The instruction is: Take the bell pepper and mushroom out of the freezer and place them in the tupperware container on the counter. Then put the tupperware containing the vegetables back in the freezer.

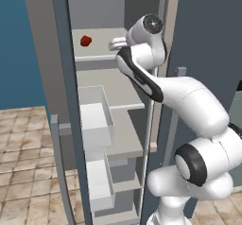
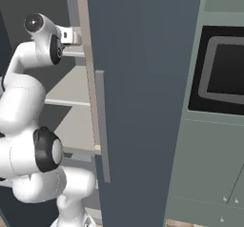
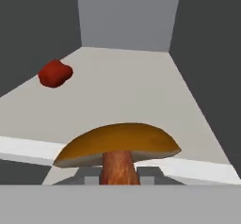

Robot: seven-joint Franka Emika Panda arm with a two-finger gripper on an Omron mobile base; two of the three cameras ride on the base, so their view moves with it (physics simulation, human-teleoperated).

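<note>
Freezer (image 1: 118, 82): tall grey cabinet, door open, pale shelves inside; no brand or writing readable anywhere.
Door bins (image 1: 97, 117): translucent white, stacked along the open door's inner face.
Bell pepper (image 3: 55, 73): red lump on the upper shelf, near its left edge, well apart from the mushroom.
Mushroom (image 3: 117, 148): orange-brown cap, reddish stem, above the shelf's front edge.
Gripper (image 3: 120, 178): clamped on the mushroom's stem.

Blue wall (image 1: 14, 44), tan tiled floor (image 1: 23, 153), grey-green cabinets (image 2: 209, 164), built-in oven (image 2: 224, 68).
</note>
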